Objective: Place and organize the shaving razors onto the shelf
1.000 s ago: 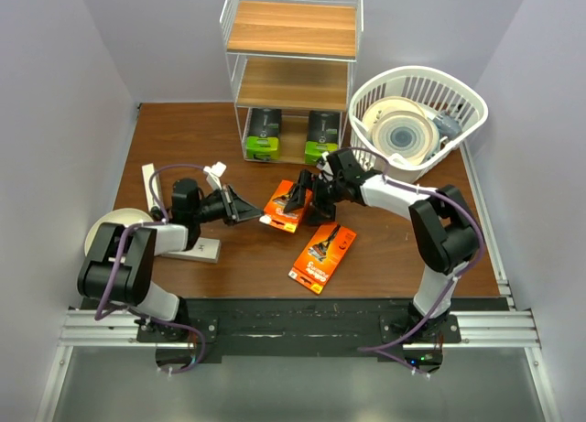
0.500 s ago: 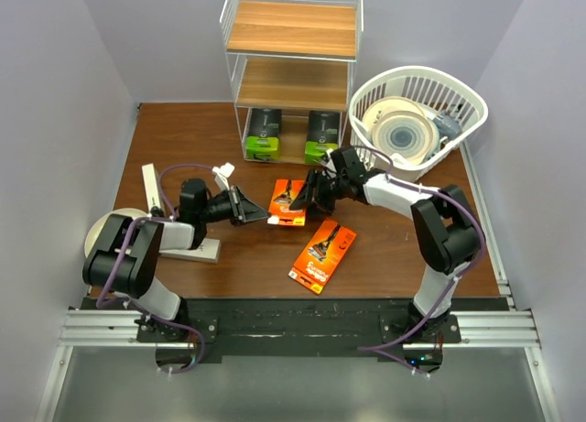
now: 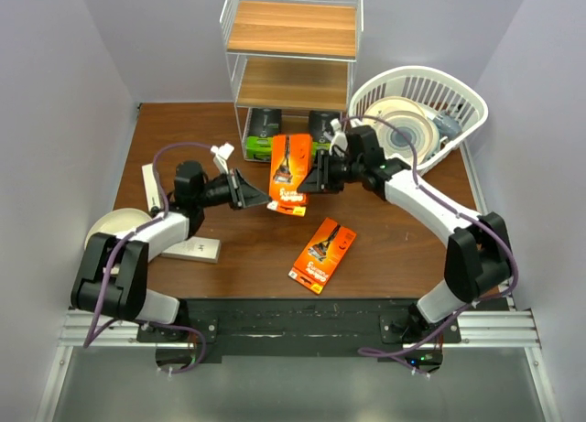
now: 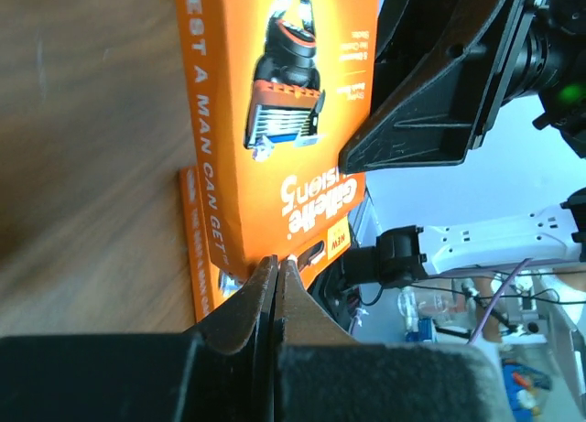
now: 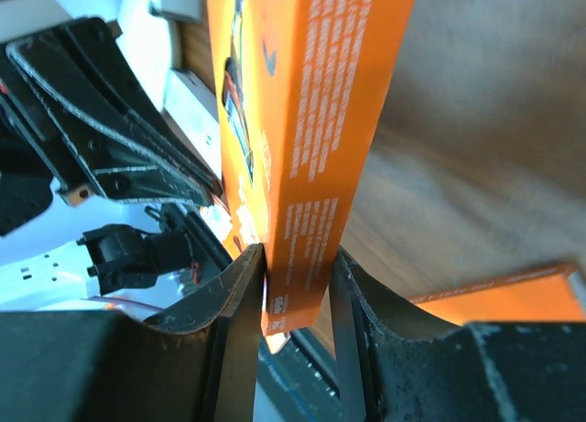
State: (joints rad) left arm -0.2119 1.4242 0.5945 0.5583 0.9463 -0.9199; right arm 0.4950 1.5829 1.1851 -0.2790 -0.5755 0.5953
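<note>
Pick-up step in hand: right gripper (image 3: 322,177) clamped the orange razor card (image 3: 287,170) upright above the table (image 3: 183,138) before the shelf (image 3: 291,79), left gripper (image 3: 256,198) closed on the thin flap at its corner; next move likely required carrying it onto a bare tier.

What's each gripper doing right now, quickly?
Left gripper: shut, pinching the thin corner flap of the orange razor pack.
Right gripper: shut on the orange razor pack.

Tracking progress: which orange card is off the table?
The upright card gripped by the right pincer, near the shelf; the other card lies flat nearer the arm bases.
</note>
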